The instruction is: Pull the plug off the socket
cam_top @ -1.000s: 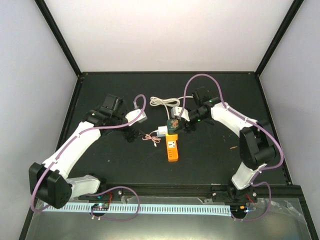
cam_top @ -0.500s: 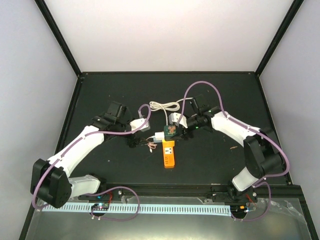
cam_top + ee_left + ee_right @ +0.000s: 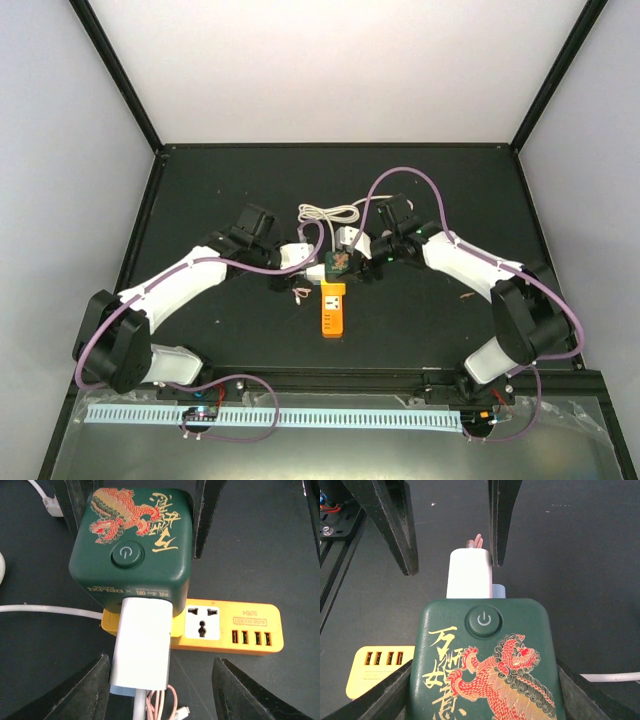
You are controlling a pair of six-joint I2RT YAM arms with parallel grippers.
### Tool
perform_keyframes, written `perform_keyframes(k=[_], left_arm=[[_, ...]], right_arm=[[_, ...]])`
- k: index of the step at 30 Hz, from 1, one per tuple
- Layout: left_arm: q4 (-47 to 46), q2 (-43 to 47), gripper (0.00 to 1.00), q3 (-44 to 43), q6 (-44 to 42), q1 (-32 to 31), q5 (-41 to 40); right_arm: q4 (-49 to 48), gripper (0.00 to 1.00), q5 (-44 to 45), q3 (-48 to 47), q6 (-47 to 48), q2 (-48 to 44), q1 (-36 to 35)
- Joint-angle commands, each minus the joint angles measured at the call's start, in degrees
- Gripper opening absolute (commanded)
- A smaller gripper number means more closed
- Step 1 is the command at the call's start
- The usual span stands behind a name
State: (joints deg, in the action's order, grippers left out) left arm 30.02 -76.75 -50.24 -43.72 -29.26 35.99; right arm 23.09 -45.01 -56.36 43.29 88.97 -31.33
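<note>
The orange socket strip [image 3: 333,312] lies mid-table, with a dark green cube [image 3: 338,263] on its far end. The white plug [image 3: 314,270] sticks out of the cube's left side. In the left wrist view the plug [image 3: 141,645] sits between the open fingers of my left gripper [image 3: 161,680]; the left finger [image 3: 85,695] is close to it, the other well apart. A white cord leaves its outer end. My right gripper [image 3: 485,680] is shut on the cube [image 3: 485,660]. The plug [image 3: 470,575] and strip [image 3: 375,670] also show there.
A coiled white cord [image 3: 330,212] lies behind the cube. A thin pink cable [image 3: 300,290] lies loose on the mat beside the plug. A small reddish scrap [image 3: 467,295] lies between the arms. Black frame rails border the dark mat.
My left gripper has moved right, up to the plug. My right gripper has shifted slightly left with the cube, and the orange strip has slid and turned with it.
</note>
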Motion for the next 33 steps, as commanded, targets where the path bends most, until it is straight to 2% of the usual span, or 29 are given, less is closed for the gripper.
perform_keyframes(k=[1, 9, 12, 15, 26, 31, 33], left_arm=[[-3.87, -0.08, 0.55, 1.12, -2.58, -1.40, 1.68], [-4.06, -0.78, 0.32, 1.69, -2.73, -1.77, -2.13], [-4.84, -0.08, 0.27, 2.67, -2.64, -1.75, -2.63], [-5.62, 0.61, 0.25, 3.45, -2.43, -1.76, -2.14], [-2.97, -0.47, 0.17, 2.20, -2.75, -1.83, -3.23], [0.80, -0.62, 0.14, 0.89, -3.15, -1.85, -5.16], [1.62, 0.27, 0.13, 1.11, -3.57, -1.73, -6.01]], right_arm=[[-1.43, 0.61, -0.14, 1.85, -2.37, -0.80, -1.55], [-2.22, 0.70, -0.90, 1.78, -2.59, 0.21, -2.65], [-2.21, 0.76, -1.08, 1.50, -2.55, 0.79, -2.86], [-2.54, 0.77, -1.23, 1.50, -2.65, 1.00, -3.22], [-2.45, 0.62, -0.75, 2.03, -0.15, 2.59, -4.16], [-2.17, 0.52, -0.34, 1.62, 0.29, 2.97, -4.12], [-1.51, 0.45, -0.53, 1.20, 0.65, 3.28, -4.16]])
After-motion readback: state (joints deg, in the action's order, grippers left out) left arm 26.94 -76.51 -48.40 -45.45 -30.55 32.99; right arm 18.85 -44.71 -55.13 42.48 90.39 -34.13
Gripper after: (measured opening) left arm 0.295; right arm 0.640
